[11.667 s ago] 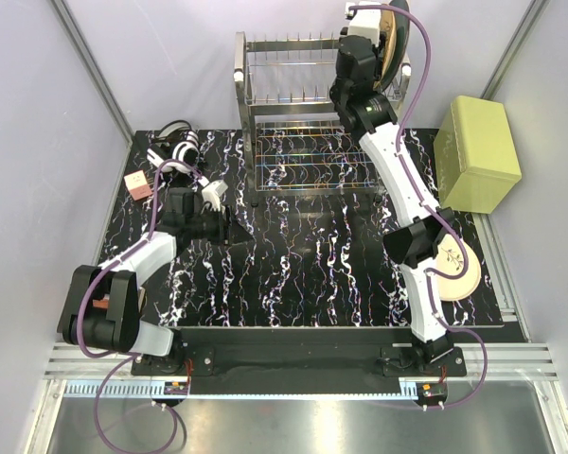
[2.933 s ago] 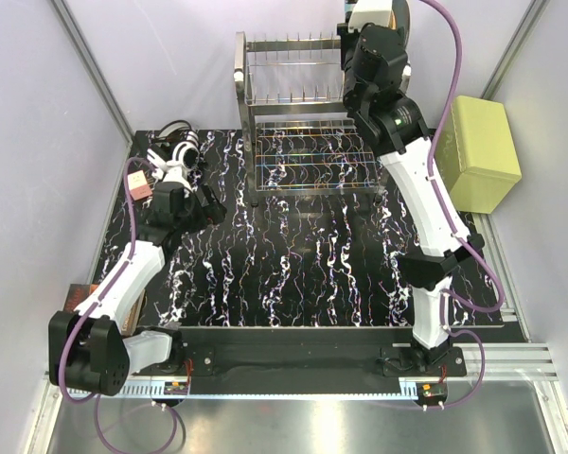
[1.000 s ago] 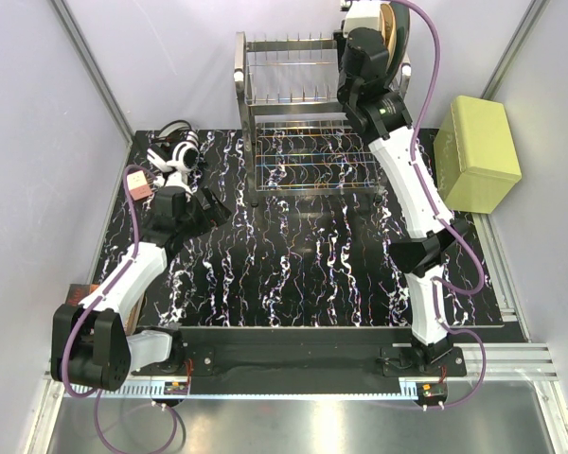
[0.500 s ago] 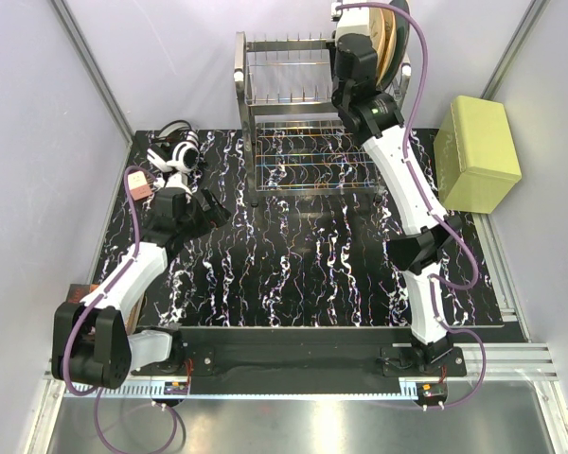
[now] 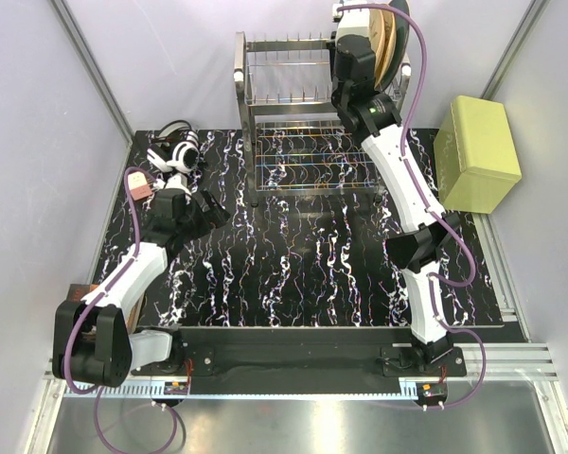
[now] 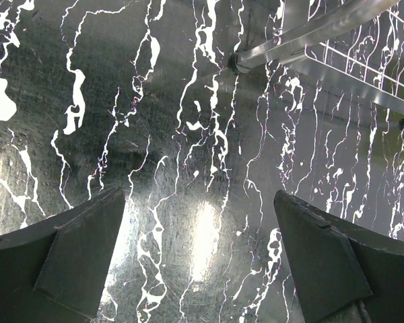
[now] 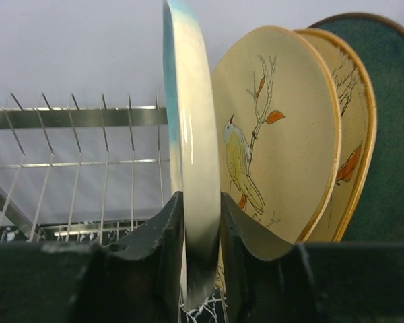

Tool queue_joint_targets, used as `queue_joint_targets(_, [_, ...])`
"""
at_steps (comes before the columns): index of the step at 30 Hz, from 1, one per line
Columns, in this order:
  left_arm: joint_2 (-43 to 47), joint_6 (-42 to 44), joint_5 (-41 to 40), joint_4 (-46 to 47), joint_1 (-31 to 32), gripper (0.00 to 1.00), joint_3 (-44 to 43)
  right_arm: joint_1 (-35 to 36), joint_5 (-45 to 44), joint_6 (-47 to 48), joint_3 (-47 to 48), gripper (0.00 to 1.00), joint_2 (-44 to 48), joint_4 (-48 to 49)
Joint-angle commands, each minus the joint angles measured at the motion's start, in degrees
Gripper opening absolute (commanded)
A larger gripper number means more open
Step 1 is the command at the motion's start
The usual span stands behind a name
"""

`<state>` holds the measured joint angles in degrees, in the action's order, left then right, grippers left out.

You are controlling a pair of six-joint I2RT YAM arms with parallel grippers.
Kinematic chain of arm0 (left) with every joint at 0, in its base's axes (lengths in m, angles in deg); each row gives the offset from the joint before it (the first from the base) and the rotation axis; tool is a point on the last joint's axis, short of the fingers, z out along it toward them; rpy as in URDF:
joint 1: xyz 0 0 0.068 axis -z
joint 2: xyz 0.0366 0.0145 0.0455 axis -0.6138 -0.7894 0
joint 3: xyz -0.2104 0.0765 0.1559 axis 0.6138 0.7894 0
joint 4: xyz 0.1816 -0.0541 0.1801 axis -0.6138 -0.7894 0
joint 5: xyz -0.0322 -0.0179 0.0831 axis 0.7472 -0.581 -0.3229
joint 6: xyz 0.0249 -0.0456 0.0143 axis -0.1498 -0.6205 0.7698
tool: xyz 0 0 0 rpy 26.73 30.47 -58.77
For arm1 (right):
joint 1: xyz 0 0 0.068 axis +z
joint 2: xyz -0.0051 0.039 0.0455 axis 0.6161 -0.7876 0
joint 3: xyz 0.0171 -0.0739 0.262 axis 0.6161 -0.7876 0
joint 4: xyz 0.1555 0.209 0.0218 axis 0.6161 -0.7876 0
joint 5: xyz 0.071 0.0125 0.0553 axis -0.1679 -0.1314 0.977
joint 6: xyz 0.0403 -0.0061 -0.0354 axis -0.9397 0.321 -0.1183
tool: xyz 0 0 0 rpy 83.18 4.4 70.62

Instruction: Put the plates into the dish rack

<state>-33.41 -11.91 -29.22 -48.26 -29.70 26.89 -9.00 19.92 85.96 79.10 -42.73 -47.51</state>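
Item: cream plate with pale-blue edge (image 7: 188,134), standing upright and edge-on to the right wrist camera, over the right end of the dish rack (image 5: 284,95), upper tier. Holder: right gripper (image 7: 200,225), its two fingers (image 7: 158,249) opening at the plate's lower rim, one on each face, with no gap showing. Neighbours: first orange-peach plate (image 7: 283,134) is leaning just beside it on the far side, its bird-and-branch face showing; second orange-peach plate (image 7: 355,134) is sitting behind that; teal plate (image 7: 390,121) is standing last in the row. Governing relation: the cream plate's flat face is running parallel to the three racked plates and to the rows of prongs, so the open slot is lying directly beneath the gripper. Whether the bottom edge is already resting between prongs cannot be told, since the fingers are hiding it. Left gripper (image 6: 196,202): jaws spread wide, holding nothing, hanging over the table (image 6: 155,101) near a rack foot, well apart from the plates; the right arm is the nearer.
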Motion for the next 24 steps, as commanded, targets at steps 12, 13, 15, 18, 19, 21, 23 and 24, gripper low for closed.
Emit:
queue_joint_targets(12, [0.9,1.2,0.8,3.3,-0.6,0.99,-0.1,0.4,1.4,0.2,0.2,0.52,5.0,6.6])
queue_joint_targets(13, [1.0,1.6,0.4,2.9,-0.6,0.99,-0.4,1.0,1.3,0.7,0.2,0.57,5.6,6.5])
queue_joint_targets(15, [1.1,3.4,0.4,2.8,-0.7,0.99,-1.3,1.7,1.3,2.8,-0.6,0.73,7.9,6.7])
queue_joint_targets(18, [1.6,6.9,0.5,2.1,-0.7,0.99,-3.0,2.9,1.0,6.5,-5.1,0.99,13.0,8.5])
queue_joint_targets(19, [1.9,8.0,0.2,2.0,-0.7,0.99,-3.6,2.9,1.1,8.3,-8.1,1.0,14.3,9.2])
queue_joint_targets(21, [2.3,11.8,-1.3,1.3,-0.6,0.99,-5.8,3.0,0.4,10.2,-11.0,1.0,18.2,11.1])
queue_joint_targets(23, [2.5,15.4,-2.9,0.1,-0.6,0.99,-7.6,2.9,-0.4,13.4,-15.2,1.0,20.7,12.4])
queue_joint_targets(24, [2.7,16.6,-4.1,-0.7,-0.6,0.99,-9.2,3.0,-1.2,14.5,-17.1,1.0,23.4,13.0])
